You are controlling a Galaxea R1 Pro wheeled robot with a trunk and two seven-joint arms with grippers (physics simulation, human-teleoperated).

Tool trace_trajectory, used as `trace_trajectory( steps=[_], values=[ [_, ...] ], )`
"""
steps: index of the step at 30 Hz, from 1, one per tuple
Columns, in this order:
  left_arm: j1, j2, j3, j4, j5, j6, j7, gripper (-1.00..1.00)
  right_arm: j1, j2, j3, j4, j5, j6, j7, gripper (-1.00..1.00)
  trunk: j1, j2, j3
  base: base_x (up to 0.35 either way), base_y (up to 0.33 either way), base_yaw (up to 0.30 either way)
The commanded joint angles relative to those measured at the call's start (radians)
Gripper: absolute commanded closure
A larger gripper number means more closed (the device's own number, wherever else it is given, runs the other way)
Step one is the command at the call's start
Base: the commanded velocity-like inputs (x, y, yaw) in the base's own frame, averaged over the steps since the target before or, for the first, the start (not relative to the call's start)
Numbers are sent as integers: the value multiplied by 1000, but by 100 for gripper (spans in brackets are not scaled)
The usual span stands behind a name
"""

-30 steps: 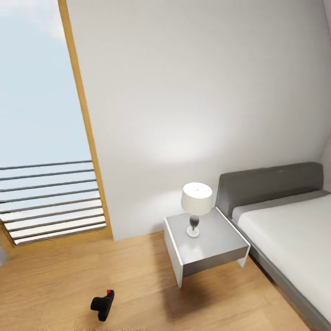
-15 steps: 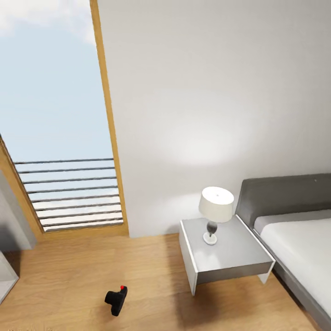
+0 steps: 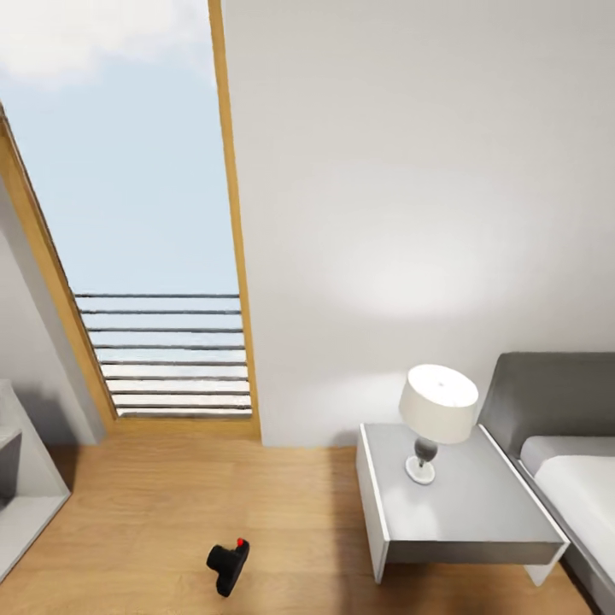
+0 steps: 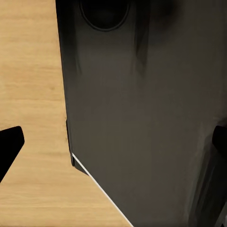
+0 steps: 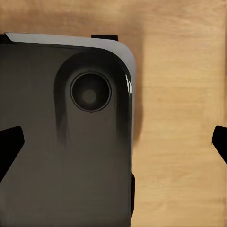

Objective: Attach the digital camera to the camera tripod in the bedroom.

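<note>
My head view has swung left since a second ago — the window, nightstand and bed all sit further right in frame, which is the camera turning, not the furniture shifting. The camera [image 3: 227,565] lies on the wood floor [image 3: 154,512], near me and a little left of centre, its red button [image 3: 240,542] on the far end. It is apart from everything else: the white nightstand [image 3: 465,512] stands well to its right, with a lamp [image 3: 436,416] on top, and the grey bed [image 3: 564,427] is just beside the nightstand at the far right. Behind the camera, the tall wood-framed window [image 3: 154,256] shows sky and a slatted railing. A white shelf unit [image 3: 26,495] has come into view at the left edge.

In the left wrist view, the left hand [image 4: 113,146] has its dark fingertips [image 4: 9,146] spread wide with nothing between them — below is the robot's dark base [image 4: 142,118] and floor. The right hand [image 5: 113,142] is likewise spread apart and empty over the base.
</note>
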Motion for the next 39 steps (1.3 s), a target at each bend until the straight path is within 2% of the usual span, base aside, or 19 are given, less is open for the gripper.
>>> trace_trajectory(
  steps=[1, 39],
  values=[
    [1, 0, 0, -2, 0, 1, 0, -100, -1, 0, 0, 1, 0, -3, 0, -100, 0, 0, -1, 66, -52, 285],
    [1, 0, 0, -2, 0, 1, 0, -100, -1, 0, 0, 1, 0, -3, 0, -100, 0, 0, -1, 5, -4, 285]
  ],
)
